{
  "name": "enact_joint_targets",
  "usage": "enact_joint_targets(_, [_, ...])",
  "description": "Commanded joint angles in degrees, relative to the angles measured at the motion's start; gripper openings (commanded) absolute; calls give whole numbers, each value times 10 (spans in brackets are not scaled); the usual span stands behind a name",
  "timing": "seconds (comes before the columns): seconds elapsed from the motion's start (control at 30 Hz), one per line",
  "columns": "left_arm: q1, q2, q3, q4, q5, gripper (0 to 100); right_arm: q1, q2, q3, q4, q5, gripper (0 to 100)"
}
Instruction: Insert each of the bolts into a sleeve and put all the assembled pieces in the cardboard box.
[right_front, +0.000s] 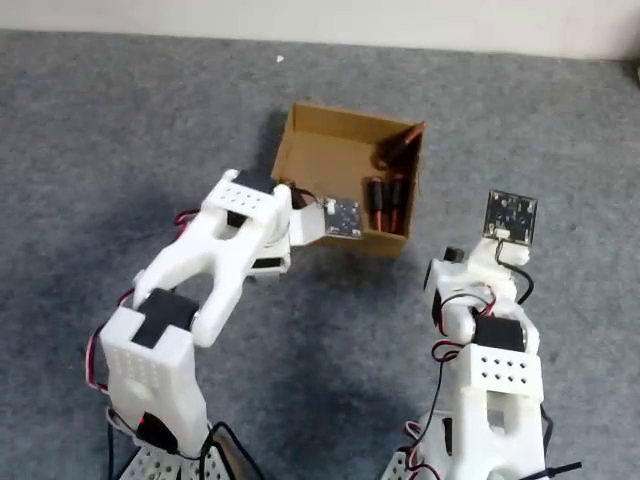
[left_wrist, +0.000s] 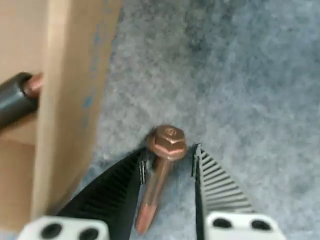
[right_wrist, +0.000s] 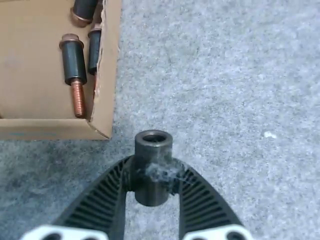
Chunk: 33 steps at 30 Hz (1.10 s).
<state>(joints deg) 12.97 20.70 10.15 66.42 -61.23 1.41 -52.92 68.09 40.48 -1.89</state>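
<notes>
Bolt (left_wrist: 159, 172) at left tool (left_wrist: 168, 150), grip impossible to tell, tip blurred, beside cardboard box (left_wrist: 70, 100) wall; right tool (right_wrist: 152, 167) clamped on sleeve (right_wrist: 152, 145).

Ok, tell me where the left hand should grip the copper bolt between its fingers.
Pinch the copper bolt across its shank, just under the hex head, closing the left hand from both sides. The bolt lies lengthwise between the fingers, so the narrow round shank probably seats better than the head.
</notes>
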Motion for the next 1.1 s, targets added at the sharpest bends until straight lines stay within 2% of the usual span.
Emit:
enact_joint_targets(0.0, [7, 34, -31, -20, -2, 60, 6, -15, -3, -18, 0, 5])
enact_joint_targets(0.1, [8, 31, -30, -18, -1, 6, 6, -15, -3, -18, 0, 5])
enact_joint_targets(0.27, [3, -15, -26, 15, 2, 5, 6, -15, -3, -18, 0, 5])
enact_joint_targets(0.37, [1, -59, -10, 42, 59, 5, 6, -19, -3, -18, 0, 5])
enact_joint_targets(0.57, [-1, -214, 80, 42, 150, 5, 6, -21, -3, -15, 0, 5])
enact_joint_targets(0.9, [-27, -486, 240, -36, 433, 18, -25, -22, -7, -15, -5, 5])
enact_joint_targets(1.07, [-46, -574, 276, -39, 547, 27, -28, -22, -7, -15, -19, 5])
